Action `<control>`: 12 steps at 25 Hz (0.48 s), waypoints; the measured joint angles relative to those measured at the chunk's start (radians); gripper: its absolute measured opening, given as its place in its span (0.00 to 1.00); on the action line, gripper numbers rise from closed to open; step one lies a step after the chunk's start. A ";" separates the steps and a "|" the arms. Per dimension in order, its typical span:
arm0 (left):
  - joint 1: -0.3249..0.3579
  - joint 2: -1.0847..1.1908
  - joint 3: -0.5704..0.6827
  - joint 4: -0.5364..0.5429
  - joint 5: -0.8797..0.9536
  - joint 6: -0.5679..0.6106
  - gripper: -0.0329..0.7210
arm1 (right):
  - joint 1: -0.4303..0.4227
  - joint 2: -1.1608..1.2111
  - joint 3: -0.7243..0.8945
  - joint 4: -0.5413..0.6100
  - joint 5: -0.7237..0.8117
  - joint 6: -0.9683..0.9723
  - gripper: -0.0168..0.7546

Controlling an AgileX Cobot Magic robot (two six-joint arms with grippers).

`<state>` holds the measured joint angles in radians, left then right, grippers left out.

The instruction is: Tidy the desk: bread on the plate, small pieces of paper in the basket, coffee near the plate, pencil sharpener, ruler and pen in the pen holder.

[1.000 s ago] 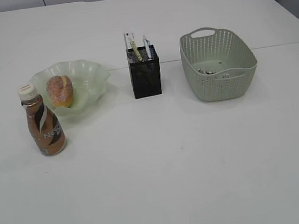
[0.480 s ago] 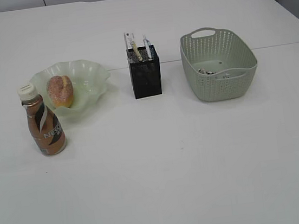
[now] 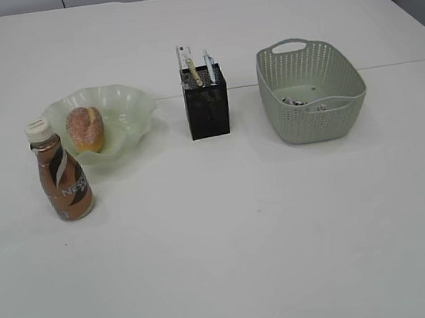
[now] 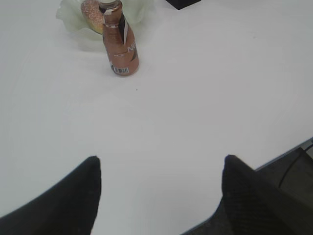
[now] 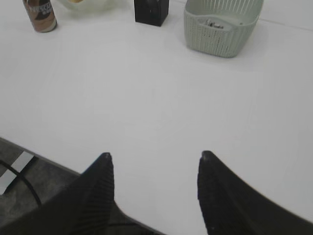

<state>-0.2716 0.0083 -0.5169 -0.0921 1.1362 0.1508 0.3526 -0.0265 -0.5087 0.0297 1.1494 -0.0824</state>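
A sugared bread roll [image 3: 85,130] lies on the pale green wavy plate [image 3: 125,111]. A brown coffee bottle [image 3: 61,173] with a white cap stands just in front of the plate; it also shows in the left wrist view [image 4: 120,41]. The black mesh pen holder [image 3: 206,104] holds a ruler [image 3: 182,58] and pens [image 3: 208,64]. The green basket [image 3: 340,120] holds small paper pieces [image 3: 299,102]. Neither arm shows in the exterior view. My left gripper [image 4: 161,164] is open and empty over the table's near edge. My right gripper [image 5: 155,159] is open and empty, also near the front edge.
The white table [image 3: 245,232] has a seam running across behind the pen holder. Its front edge [image 5: 44,159] and the dark floor with a cable show in both wrist views.
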 joint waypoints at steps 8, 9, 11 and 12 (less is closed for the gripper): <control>0.000 0.000 0.002 0.000 -0.001 0.002 0.78 | 0.000 0.000 0.017 -0.010 0.002 0.023 0.59; 0.000 0.000 0.002 0.000 -0.002 0.002 0.78 | 0.000 0.000 0.017 -0.012 0.002 0.025 0.59; 0.002 0.000 0.002 0.000 -0.002 0.002 0.78 | 0.000 0.000 0.017 -0.016 0.002 0.026 0.59; 0.014 0.000 0.002 0.000 -0.002 0.002 0.78 | 0.000 0.000 0.017 -0.016 0.002 0.029 0.59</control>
<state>-0.2577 0.0083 -0.5146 -0.0921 1.1339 0.1523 0.3526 -0.0265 -0.4914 0.0137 1.1514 -0.0536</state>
